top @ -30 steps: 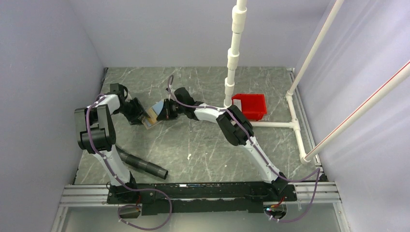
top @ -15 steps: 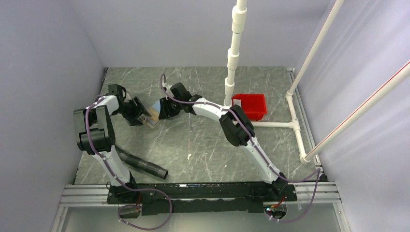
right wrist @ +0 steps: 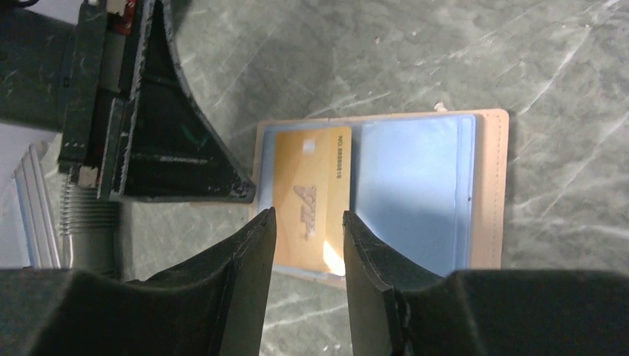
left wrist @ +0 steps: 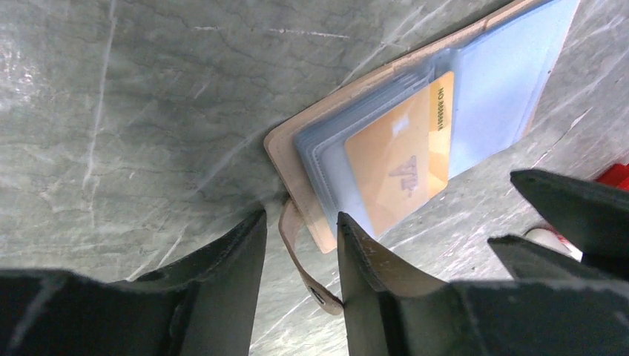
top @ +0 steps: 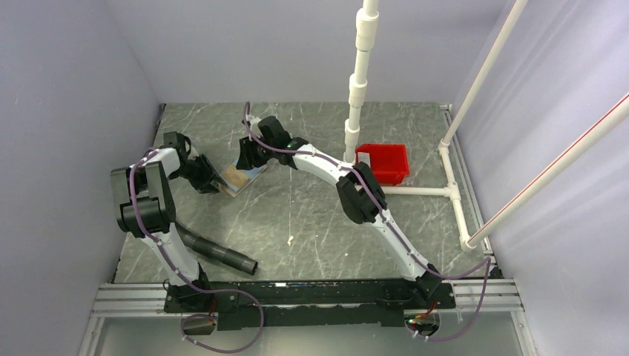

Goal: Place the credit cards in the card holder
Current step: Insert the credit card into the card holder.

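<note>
Beneath the half-open, empty right fingers (right wrist: 245, 282), seat the card (right wrist: 310, 193) fully in the holder (right wrist: 491, 185); half-open left fingers (left wrist: 222, 274) flank its tab (left wrist: 291, 241).

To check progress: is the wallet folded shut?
No, the wallet lies open on the table, with a gold card in its sleeve.

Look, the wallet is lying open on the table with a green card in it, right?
Not quite. The card is gold-orange, not green. The right wrist view shows it sitting in the open wallet, which lies on the table.
</note>
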Tool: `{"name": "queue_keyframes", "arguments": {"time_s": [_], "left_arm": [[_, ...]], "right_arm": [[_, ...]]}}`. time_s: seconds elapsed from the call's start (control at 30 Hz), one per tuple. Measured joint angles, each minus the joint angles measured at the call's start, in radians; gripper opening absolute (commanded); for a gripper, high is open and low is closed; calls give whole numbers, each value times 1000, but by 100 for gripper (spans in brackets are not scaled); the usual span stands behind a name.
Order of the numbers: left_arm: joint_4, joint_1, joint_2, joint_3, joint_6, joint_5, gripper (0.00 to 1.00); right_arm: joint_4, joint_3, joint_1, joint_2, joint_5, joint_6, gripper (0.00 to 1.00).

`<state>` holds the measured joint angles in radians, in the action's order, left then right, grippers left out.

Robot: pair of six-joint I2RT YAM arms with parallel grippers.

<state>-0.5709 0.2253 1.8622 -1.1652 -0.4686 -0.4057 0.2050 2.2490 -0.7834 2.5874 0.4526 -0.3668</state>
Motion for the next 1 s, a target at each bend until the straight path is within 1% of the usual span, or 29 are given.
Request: {"name": "queue_keyframes", "arguments": {"time_s": [0.03, 0.1, 0.17, 0.23, 0.27, 0.43, 0.53, 0.8, 0.9, 1.0], "left_arm": [[-2, 0, 0, 0, 0, 4, 42], [-2, 0, 0, 3, 0, 9, 33], [-4, 0, 0, 6, -3, 13, 28], [-13, 0, 0, 9, -6, 19, 24], [-17, 0, 1, 9, -6, 20, 23], [-25, 2, 13, 7, -15, 21, 19], [-34, 4, 22, -2, -21, 18, 17], [-40, 6, 29, -9, -23, 10, 14], [-40, 6, 29, -9, -23, 11, 13], [-40, 6, 29, -9, -23, 11, 12]], "right_arm": [[-7, 17, 2, 14, 2, -4, 41], [-18, 44, 4, 45, 6, -17, 40], [-21, 59, 5, 72, 11, -29, 38], [-26, 65, 6, 96, 23, -40, 32], [-27, 66, 6, 104, 27, -45, 29], [-55, 67, 13, 119, 62, -87, 17], [-84, 61, 13, 119, 102, -122, 13], [-180, 5, -29, 119, 213, -215, 13], [-184, 4, -47, 117, 225, -220, 21], [-148, 4, -58, 106, 198, -200, 32]]}}
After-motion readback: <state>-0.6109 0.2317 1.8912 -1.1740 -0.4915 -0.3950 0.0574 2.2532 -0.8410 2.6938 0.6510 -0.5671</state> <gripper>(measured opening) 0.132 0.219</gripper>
